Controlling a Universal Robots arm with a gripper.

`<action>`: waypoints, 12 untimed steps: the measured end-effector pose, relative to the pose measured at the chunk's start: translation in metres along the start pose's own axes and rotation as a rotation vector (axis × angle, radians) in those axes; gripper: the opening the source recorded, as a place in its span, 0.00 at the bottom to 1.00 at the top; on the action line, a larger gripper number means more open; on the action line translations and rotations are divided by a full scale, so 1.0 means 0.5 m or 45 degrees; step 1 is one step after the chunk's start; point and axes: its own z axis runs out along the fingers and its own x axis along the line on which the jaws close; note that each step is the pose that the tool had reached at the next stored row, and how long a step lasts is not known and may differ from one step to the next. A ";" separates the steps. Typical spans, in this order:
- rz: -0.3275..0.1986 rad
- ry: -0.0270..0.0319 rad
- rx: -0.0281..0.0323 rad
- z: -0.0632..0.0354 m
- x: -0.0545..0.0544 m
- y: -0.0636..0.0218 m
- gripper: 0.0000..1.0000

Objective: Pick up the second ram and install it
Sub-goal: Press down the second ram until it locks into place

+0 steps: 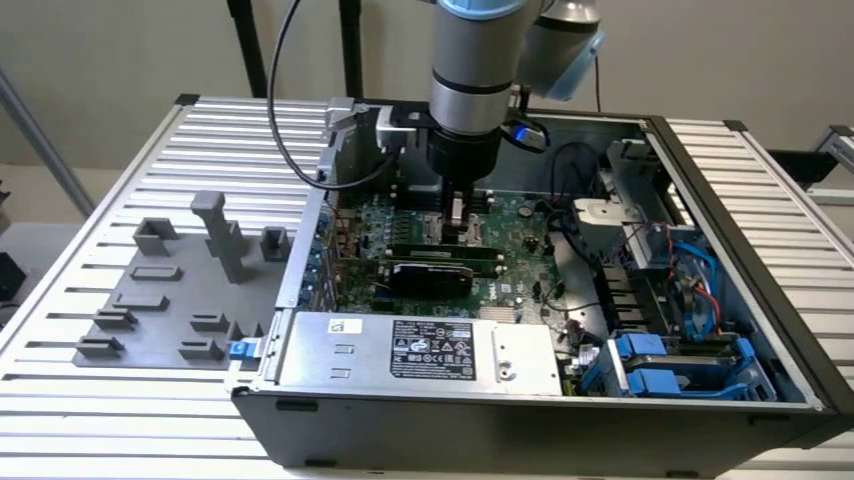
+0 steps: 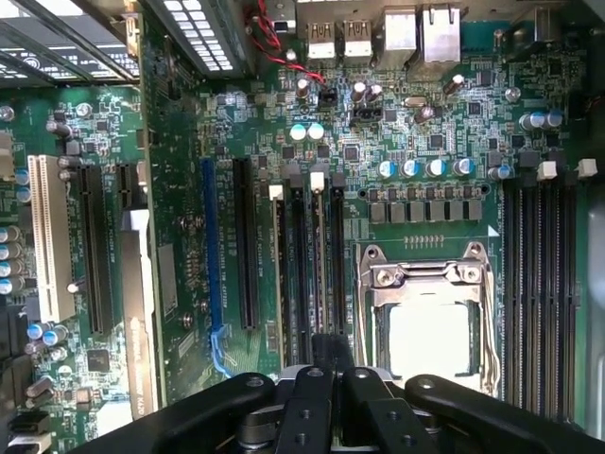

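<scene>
Apparently the gripper [image 1: 458, 215] presses the second ram [image 2: 319, 274] into its slot.

Fixture plate [image 1: 160, 300] lies at exterior view's left of computer case [image 1: 747, 300]

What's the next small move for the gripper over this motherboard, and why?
Probably a slow, straight descent, as a judgement. The gripper hangs close above the memory slots beside the CPU socket and looks lined up with them; whether contact with a slot is already made is hidden behind it.
</scene>
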 end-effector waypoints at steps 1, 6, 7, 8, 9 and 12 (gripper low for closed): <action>0.000 -0.0001 0.0001 0.003 0.000 0.000 0.00; 0.000 0.0021 -0.0008 0.019 0.001 0.000 0.00; 0.000 0.0012 -0.0006 0.023 0.000 0.000 0.00; 0.000 0.0019 -0.0007 0.026 0.001 0.001 0.00; 0.000 0.0026 -0.0008 0.029 0.001 0.001 0.00; 0.000 0.0022 -0.0010 0.026 0.001 0.001 0.00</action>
